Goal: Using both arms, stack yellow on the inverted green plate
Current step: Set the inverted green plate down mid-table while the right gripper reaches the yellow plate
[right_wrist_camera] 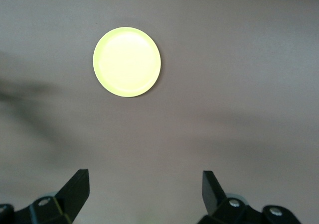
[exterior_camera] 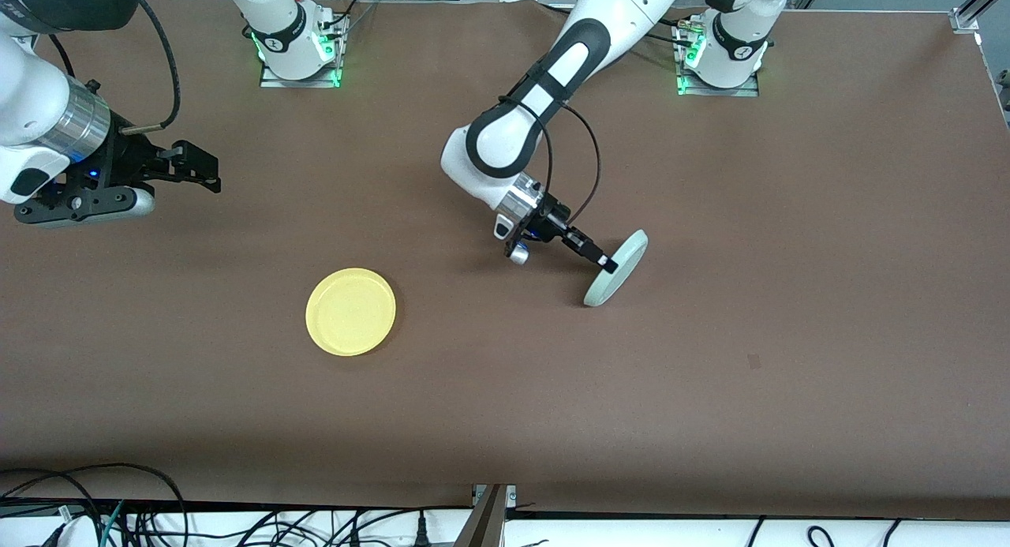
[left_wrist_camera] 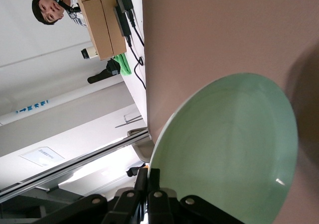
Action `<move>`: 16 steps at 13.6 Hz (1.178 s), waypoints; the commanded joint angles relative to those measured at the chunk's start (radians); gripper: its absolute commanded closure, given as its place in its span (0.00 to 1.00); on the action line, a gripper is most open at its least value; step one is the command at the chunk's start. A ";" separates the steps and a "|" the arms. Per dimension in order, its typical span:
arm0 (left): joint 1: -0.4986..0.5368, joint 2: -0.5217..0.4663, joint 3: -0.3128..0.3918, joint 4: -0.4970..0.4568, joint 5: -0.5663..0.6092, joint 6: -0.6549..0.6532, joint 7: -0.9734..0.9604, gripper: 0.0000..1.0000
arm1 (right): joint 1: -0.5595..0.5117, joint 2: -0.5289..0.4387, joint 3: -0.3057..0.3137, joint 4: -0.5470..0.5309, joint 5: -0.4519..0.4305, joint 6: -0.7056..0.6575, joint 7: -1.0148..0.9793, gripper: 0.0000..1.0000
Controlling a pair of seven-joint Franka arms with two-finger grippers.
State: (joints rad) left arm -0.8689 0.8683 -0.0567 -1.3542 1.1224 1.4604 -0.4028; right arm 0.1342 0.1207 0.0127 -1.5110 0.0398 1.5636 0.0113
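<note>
The yellow plate (exterior_camera: 350, 311) lies flat and rim-up on the brown table toward the right arm's end; it also shows in the right wrist view (right_wrist_camera: 126, 61). The pale green plate (exterior_camera: 616, 267) stands tilted on its edge near the table's middle. My left gripper (exterior_camera: 606, 262) is shut on the green plate's rim; in the left wrist view the plate (left_wrist_camera: 234, 144) takes up the lower right with the fingers (left_wrist_camera: 154, 176) pinching its edge. My right gripper (exterior_camera: 197, 168) is open and empty, up in the air at the right arm's end of the table, wide open in its own view (right_wrist_camera: 145, 183).
The brown table (exterior_camera: 710, 389) carries nothing else. The arms' bases (exterior_camera: 298, 50) stand along the table's edge farthest from the front camera. Cables (exterior_camera: 95, 507) hang below the edge nearest it.
</note>
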 commanded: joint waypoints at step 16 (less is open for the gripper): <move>0.393 -0.090 -0.002 0.305 -1.058 0.344 -0.148 0.00 | 0.010 0.130 0.001 -0.204 0.020 0.334 0.004 0.00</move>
State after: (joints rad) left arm -0.5394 0.8371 -0.0446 -1.0407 0.0933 1.8143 -0.5466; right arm 0.1366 0.1801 0.0133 -1.7122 0.0406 1.8370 0.0115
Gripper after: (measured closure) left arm 0.000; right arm 0.000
